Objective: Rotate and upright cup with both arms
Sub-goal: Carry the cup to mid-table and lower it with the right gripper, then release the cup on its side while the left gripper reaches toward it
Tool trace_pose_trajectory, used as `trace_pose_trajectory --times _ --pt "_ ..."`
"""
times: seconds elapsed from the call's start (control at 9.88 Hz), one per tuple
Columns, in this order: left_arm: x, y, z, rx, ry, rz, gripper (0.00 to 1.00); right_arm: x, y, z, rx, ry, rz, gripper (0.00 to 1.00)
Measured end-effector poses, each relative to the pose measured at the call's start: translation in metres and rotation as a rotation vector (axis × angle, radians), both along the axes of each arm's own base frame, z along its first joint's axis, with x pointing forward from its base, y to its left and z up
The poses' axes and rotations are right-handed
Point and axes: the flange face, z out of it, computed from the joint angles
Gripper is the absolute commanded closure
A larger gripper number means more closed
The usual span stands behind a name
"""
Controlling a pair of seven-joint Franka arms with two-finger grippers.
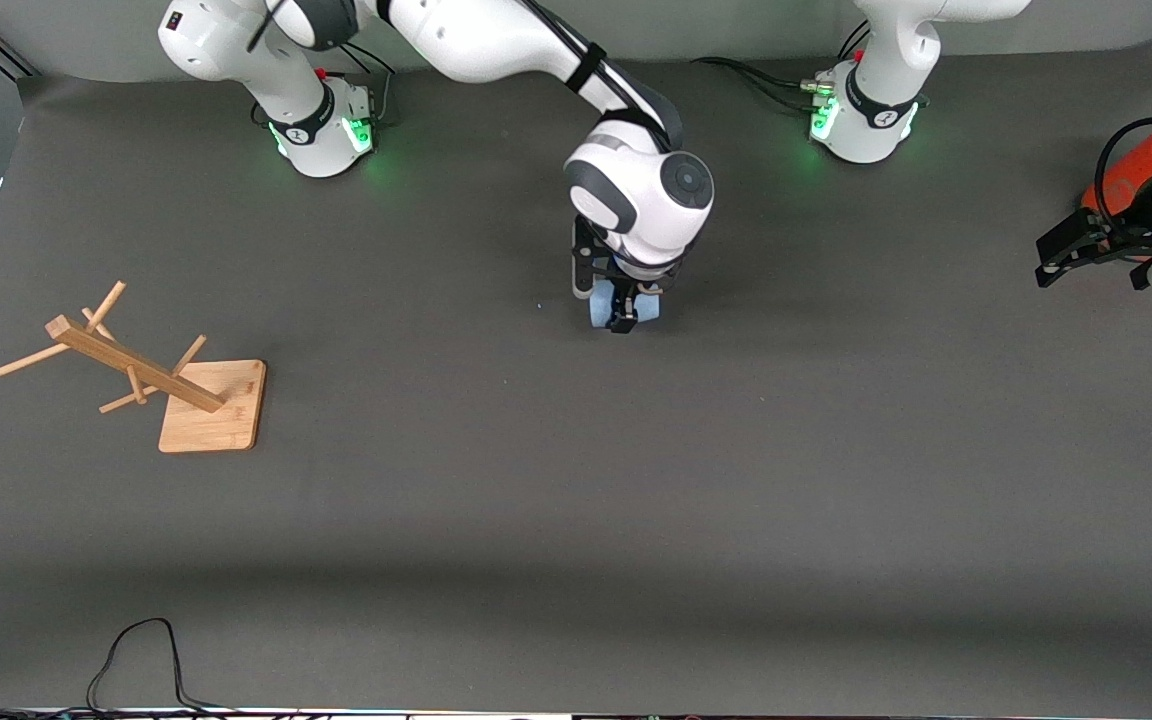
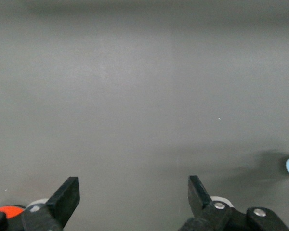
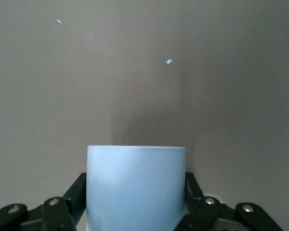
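A dark grey table carries a wooden peg rack (tipped over its square base) toward the right arm's end — a black cable loops at the near edge.

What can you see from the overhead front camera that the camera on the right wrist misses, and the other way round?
Only the front view shows both arms, the wooden rack, the orange cylinder and the open left gripper waiting at the left arm's end of the table. Only the right wrist view shows the cup's plain side up close, with a finger on each side. Both show the right gripper shut on the cup and the grey table.
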Motion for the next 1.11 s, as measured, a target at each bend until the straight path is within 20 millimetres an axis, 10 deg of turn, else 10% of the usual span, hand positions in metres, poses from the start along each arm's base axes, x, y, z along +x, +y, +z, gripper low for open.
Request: trace_pose_trajectory --times 0.2,0.3,1.11 --pt "0.0 0.0 0.0 0.0 0.001 0.001 0.0 -0.001 0.0 -0.02 -0.011 -0.003 -0.007 0.29" --pt "0.0 0.001 -0.001 0.0 0.005 0.002 0.0 0.0 0.0 -0.022 -0.012 -0.004 -0.007 0.02" --pt "-0.004 -0.003 -0.004 0.004 0.038 0.085 0.0 0.006 0.005 -0.011 0.005 -0.019 0.01 0.0"
